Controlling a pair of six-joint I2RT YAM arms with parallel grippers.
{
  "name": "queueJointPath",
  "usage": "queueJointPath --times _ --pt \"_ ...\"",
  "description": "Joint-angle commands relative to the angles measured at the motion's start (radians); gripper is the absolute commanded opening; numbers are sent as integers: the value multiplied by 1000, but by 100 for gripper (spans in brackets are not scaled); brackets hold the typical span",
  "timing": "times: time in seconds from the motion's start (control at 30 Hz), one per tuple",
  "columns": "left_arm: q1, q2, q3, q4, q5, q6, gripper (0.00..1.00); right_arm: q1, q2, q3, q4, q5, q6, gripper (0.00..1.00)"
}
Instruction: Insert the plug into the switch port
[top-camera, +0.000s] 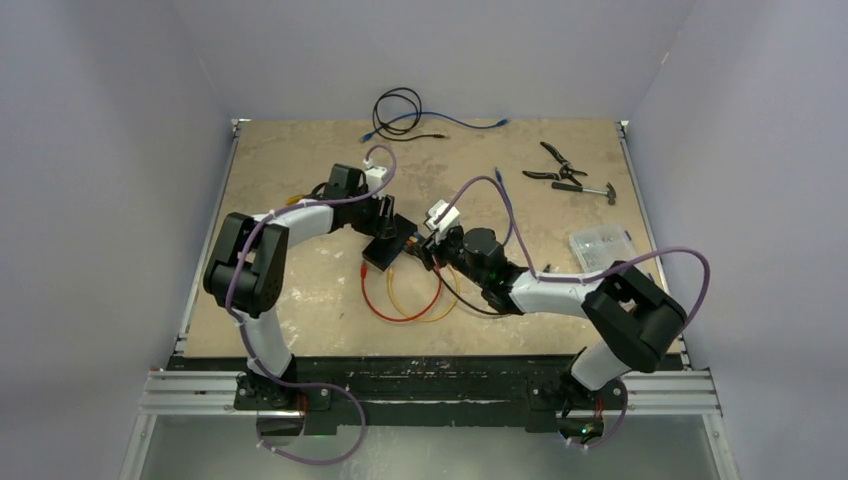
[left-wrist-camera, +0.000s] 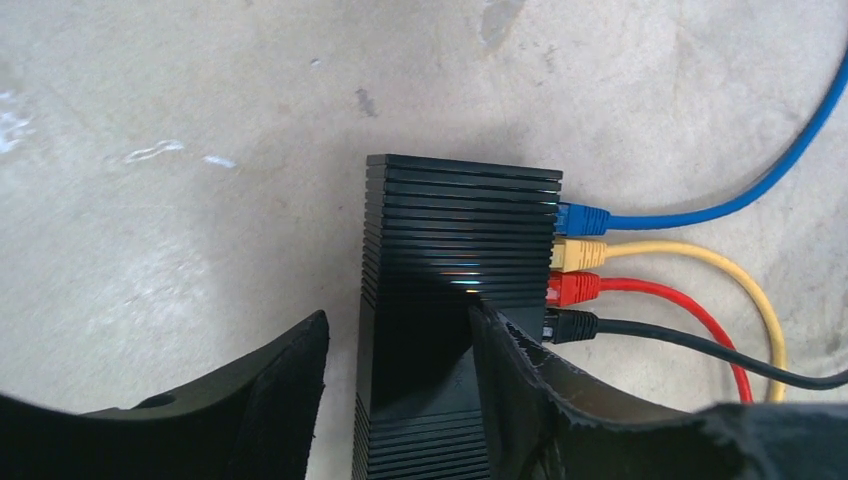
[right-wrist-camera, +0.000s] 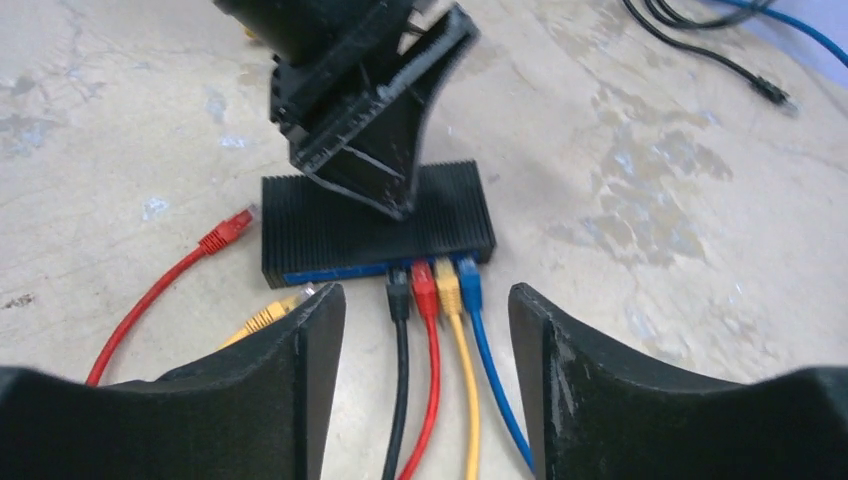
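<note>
Near the middle of the worn beige counter (top-camera: 300, 160), in the top view: the small flat black ribbed switch box (top-camera: 388, 250), lying flat.

Seated in the socket row along one long edge of it, side by side: a blue plug (left-wrist-camera: 580, 218), a yellow plug (left-wrist-camera: 578, 254), a red plug (left-wrist-camera: 575, 288) and a black plug (left-wrist-camera: 570, 325), each on a cable of the same colour. Cannot tell which of the four is the one of the task.

Over the switch box, the left gripper (left-wrist-camera: 398, 315): released, jaws apart, grasping nothing. One finger (left-wrist-camera: 520, 370) above the top face, at the lower right of the left wrist frame, close to the black plug. The other finger (left-wrist-camera: 270, 390) just beside the long edge opposite the sockets, with a strip of counter showing between. Contact with the top face not sure.

At the bottom of the right wrist frame, the right gripper (right-wrist-camera: 428, 290): released too, jaws wide apart, facing the socket edge. Between its fingers, on the counter, the four cables, none of them grasped.

Left in the same frame, unplugged: a loose red plug end (right-wrist-camera: 228, 228) and a loose yellow plug end (right-wrist-camera: 270, 315).

Upper right in the top view: black-handled pliers (top-camera: 550, 165); at the middle right, a clear plastic case (top-camera: 600, 243).
</note>
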Motion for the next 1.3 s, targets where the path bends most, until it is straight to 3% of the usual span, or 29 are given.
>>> queueJointPath --times 0.0,0.13,0.23,0.3,0.43,0.5,0.63,0.87,1.1,1.27 --pt "15 -68 16 -59 -129 8 55 3 -139 -20 -99 143 56 69" --pt "38 -140 52 -31 -220 -68 68 -33 -243 -24 -192 211 61 78" --pt "104 -182 56 57 -219 -209 94 -86 -324 -37 -244 210 75 81" --pt "165 -186 53 139 -172 -324 99 -122 -374 -55 -259 202 112 82" --pt "270 -84 96 309 87 -482 99 -154 -447 -79 -298 211 127 86" --pt "294 -8 148 347 144 -550 99 -158 -467 -88 -313 222 131 87" --pt "297 71 187 432 39 -635 99 -165 -496 -109 -323 252 140 88" --pt "292 278 406 393 -70 -659 92 -168 -507 -116 -357 291 141 90" --pt "267 491 655 391 -153 -653 82 -174 -484 -101 -386 312 149 90" --pt "242 647 833 454 -137 -667 67 -175 -462 -85 -413 310 155 90"
